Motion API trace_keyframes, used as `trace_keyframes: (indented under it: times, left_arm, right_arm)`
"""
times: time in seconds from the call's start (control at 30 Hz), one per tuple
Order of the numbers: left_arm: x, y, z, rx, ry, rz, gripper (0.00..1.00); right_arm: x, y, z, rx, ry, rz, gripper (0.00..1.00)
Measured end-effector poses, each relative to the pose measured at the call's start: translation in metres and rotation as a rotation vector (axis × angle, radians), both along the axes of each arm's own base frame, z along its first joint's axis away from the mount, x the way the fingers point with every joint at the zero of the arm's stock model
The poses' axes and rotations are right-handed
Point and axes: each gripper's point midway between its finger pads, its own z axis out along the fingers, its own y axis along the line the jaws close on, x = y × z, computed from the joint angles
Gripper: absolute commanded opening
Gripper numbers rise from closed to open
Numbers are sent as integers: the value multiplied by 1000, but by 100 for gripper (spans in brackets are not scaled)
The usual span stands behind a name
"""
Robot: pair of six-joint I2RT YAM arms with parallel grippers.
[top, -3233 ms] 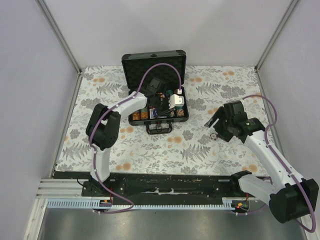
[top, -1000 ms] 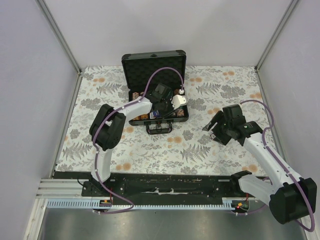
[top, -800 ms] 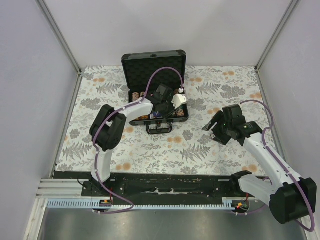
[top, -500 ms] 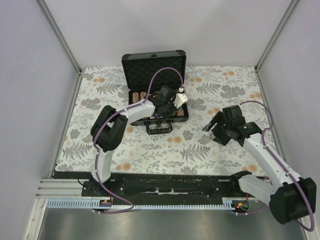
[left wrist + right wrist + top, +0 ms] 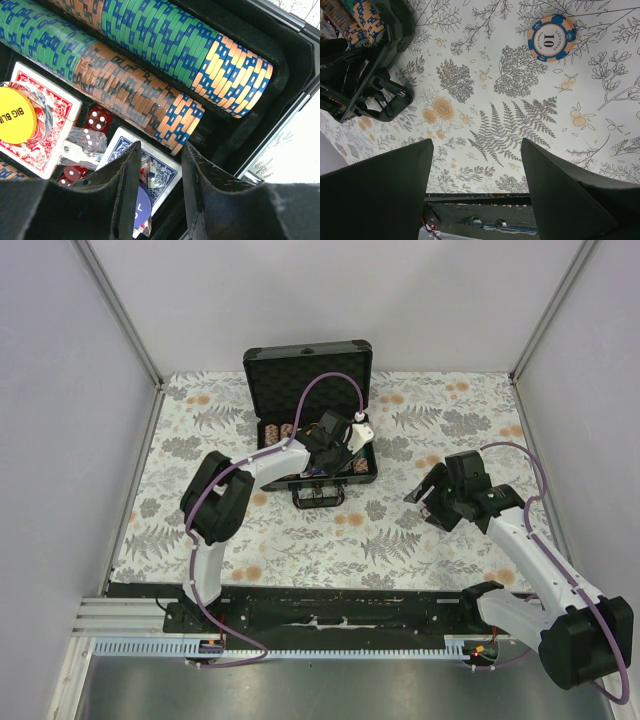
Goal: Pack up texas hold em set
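The dark grey briefcase lies open at the back of the table. In the left wrist view it holds rows of green, brown and orange chips, a red deck with a yellow "BIG BLIND" button, red dice and a blue deck. My left gripper is open, low over the blue deck. A blue round button in a clear case leans against its left finger. My right gripper is open and empty above the table. An orange-and-blue "10" chip lies loose on the cloth.
The case's black handle and front corner show at the left of the right wrist view. The floral cloth covers the table. Grey walls close it in on three sides. A black rail runs along the near edge.
My left gripper has shifted only slightly over the right part of the case's tray. My right gripper has shifted only slightly and stays open.
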Motion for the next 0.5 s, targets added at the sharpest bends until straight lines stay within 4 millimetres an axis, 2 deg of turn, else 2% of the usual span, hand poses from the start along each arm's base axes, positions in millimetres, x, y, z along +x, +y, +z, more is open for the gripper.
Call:
trace_keyframes:
  times: [0.13, 0.27, 0.5]
  left_arm:
    - [0, 1, 1, 1, -3, 2, 51]
    - [3, 3, 4, 1, -11, 11, 62]
    - [8, 8, 6, -1, -19, 24, 72]
  right_arm:
    - [0, 0, 1, 3, -4, -2, 79]
    - [0, 0, 1, 3, -5, -2, 79]
    - [0, 0, 1, 2, -5, -2, 80]
